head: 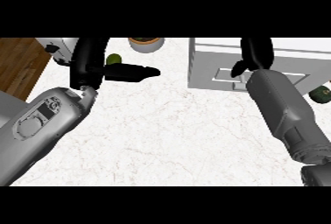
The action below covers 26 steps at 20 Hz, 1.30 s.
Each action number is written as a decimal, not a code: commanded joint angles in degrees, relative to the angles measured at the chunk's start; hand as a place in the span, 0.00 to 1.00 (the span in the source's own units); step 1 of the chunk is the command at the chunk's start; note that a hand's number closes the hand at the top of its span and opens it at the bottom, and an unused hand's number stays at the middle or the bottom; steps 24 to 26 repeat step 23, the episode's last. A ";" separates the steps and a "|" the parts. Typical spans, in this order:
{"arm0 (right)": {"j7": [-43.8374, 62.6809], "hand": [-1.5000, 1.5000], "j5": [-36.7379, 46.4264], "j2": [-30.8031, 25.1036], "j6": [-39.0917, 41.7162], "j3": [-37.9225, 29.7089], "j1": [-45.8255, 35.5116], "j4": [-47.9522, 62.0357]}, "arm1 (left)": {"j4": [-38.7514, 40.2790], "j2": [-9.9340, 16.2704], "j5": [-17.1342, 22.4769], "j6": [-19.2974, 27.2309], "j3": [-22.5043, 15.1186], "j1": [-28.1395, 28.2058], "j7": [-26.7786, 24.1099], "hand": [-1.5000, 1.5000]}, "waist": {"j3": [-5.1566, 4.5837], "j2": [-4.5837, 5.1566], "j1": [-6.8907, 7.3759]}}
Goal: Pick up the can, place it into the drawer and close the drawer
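Observation:
The white drawer unit (213,57) stands at the counter's back right, its grey handle (223,75) facing me. My right hand (256,51) lies over the unit's top, fingers stretched toward the far edge and thumb (237,69) hanging near the handle; nothing shows in it. No can shows anywhere in the head view; I cannot tell whether it is inside the drawer. My left hand (87,61) rests open at the upper left, fingers up and thumb (132,72) pointing right.
A small green round thing (114,58) sits just behind the left thumb. A potted plant (145,44) stands at the back centre. Another dark green thing (321,94) lies at the right edge. A wooden surface (19,61) borders the white counter (174,131) on the left.

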 commanded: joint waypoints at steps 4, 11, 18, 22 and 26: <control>-8.16 0.00 -9.37 4.54 -0.31 -7.39 -3.89 -2.11 | -1.52 0.85 -0.39 -0.62 0.75 1.90 0.02 0.00 | 0.24 0.00 0.56; -15.00 0.00 -18.22 6.38 4.69 -14.86 -5.58 -3.16 | -3.33 2.19 -0.28 -1.17 1.96 5.20 -0.97 0.00 | 0.16 -0.41 0.14; -16.64 0.00 -29.02 8.98 11.72 -23.80 -9.31 -3.88 | -2.78 1.11 -1.06 -0.30 2.50 5.57 -0.51 0.00 | 0.09 -0.65 -1.74; -21.18 0.00 -30.97 7.67 13.45 -24.95 -7.42 -3.03 | -5.30 3.05 -1.07 -2.03 4.23 8.70 -0.96 0.00 | 0.00 -0.61 -1.81; -22.59 0.00 -31.62 7.70 13.95 -25.06 -6.45 -3.75 | -5.07 0.39 -2.70 0.27 2.88 11.41 -2.90 0.00 | -0.02 -0.88 -2.63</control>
